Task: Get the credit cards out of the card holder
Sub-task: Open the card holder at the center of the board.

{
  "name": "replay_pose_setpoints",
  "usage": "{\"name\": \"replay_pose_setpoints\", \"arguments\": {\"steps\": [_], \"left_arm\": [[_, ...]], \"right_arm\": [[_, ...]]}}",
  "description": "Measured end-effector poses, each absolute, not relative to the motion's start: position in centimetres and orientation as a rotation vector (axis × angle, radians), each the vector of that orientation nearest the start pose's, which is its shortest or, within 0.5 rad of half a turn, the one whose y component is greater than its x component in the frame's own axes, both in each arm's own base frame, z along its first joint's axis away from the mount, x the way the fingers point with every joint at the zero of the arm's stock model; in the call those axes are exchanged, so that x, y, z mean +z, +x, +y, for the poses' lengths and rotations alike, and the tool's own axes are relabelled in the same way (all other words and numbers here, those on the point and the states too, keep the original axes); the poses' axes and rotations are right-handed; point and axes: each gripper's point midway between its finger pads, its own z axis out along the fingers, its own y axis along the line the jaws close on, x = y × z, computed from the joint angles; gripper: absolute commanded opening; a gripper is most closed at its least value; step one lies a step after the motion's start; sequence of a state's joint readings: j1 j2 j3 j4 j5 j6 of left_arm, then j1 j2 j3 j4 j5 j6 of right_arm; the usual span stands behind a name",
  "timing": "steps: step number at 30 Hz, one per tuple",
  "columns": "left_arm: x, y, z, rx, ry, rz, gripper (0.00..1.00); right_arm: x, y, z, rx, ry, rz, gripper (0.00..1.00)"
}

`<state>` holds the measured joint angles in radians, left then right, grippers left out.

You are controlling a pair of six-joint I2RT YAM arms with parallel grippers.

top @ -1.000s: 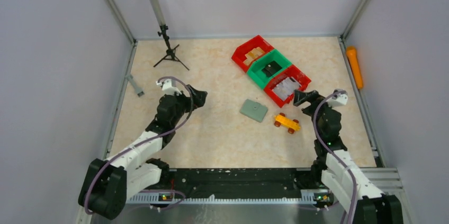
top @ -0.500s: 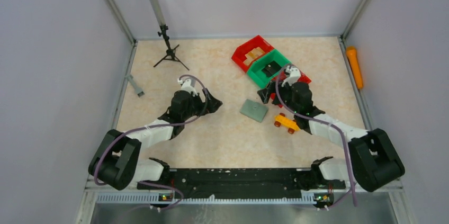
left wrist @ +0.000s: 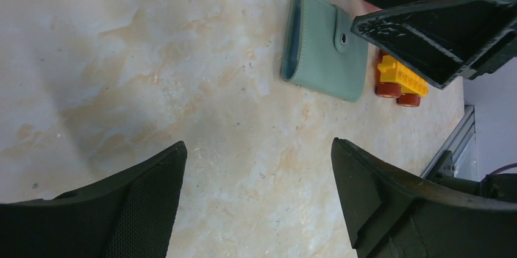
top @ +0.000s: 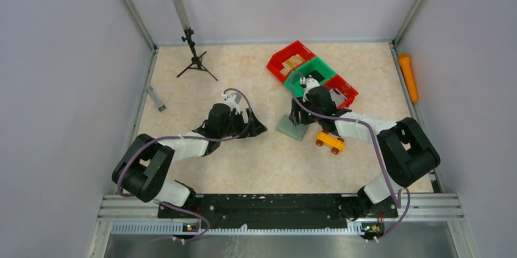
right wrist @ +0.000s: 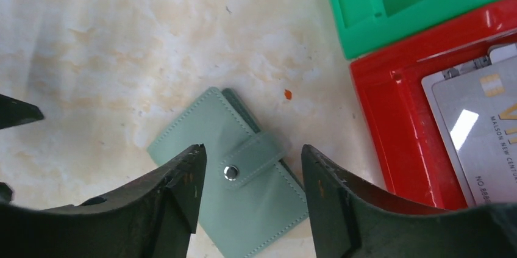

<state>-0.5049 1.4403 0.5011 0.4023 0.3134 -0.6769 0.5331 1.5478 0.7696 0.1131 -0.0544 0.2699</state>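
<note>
The card holder (right wrist: pixel 244 197) is a flat grey-green wallet lying shut on the table, its snap tab fastened. It also shows in the top view (top: pixel 286 129) and in the left wrist view (left wrist: pixel 323 47). No credit cards show outside it; any inside are hidden. My right gripper (right wrist: pixel 250 151) is open and hovers just above the holder, one finger on each side of the tab; in the top view it (top: pixel 300 119) covers the holder's far edge. My left gripper (left wrist: pixel 259 145) is open and empty over bare table, a short way left of the holder (top: pixel 260 129).
A yellow toy car (top: pixel 330 141) sits right of the holder. A row of red (top: pixel 286 58), green (top: pixel 322 69) and red (top: pixel 346 90) bins stands behind it; the near red bin holds a silver card (right wrist: pixel 475 130). A small tripod (top: pixel 194 57) stands at back left.
Both arms have swung inward toward the holder. The right gripper swung left from beside the car to over the holder. The left gripper moved right, closer to it.
</note>
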Motion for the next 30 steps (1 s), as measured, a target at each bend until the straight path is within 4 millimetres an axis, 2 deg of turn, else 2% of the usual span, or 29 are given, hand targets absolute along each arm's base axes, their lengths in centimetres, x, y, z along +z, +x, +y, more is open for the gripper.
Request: {"name": "replay_pose_setpoints", "arguments": {"steps": [2, 6, 9, 12, 15, 17, 22, 30], "left_arm": [[6.8, 27.9, -24.8, -1.023, 0.025, 2.255, 0.81], [6.8, 27.7, -25.7, -1.061, 0.081, 2.264, 0.62], [6.8, 27.2, -26.9, -1.100, 0.142, 2.280, 0.50], [6.8, 26.8, -28.8, -1.159, 0.233, 2.299, 0.30], [6.6, 26.6, -30.8, -1.232, 0.314, 2.315, 0.20], [6.1, 26.3, -31.6, -1.267, 0.350, 2.335, 0.19], [5.2, 25.5, -31.8, -1.279, 0.377, 2.391, 0.19], [4.5, 26.4, -32.3, -1.255, 0.399, 2.429, 0.23]], "right_arm": [[5.7, 33.4, 21.9, 0.466, -0.326, 2.289, 0.49], [4.4, 33.5, 21.3, 0.413, -0.315, 2.342, 0.42], [4.0, 33.5, 21.0, 0.387, -0.305, 2.355, 0.42], [4.0, 33.7, 20.5, 0.350, -0.290, 2.354, 0.42], [4.2, 34.0, 20.2, 0.299, -0.280, 2.349, 0.42], [4.2, 34.0, 19.9, 0.273, -0.273, 2.347, 0.42], [4.2, 34.1, 19.6, 0.251, -0.265, 2.345, 0.42], [4.1, 34.2, 20.8, 0.298, -0.296, 2.370, 0.42]]}}
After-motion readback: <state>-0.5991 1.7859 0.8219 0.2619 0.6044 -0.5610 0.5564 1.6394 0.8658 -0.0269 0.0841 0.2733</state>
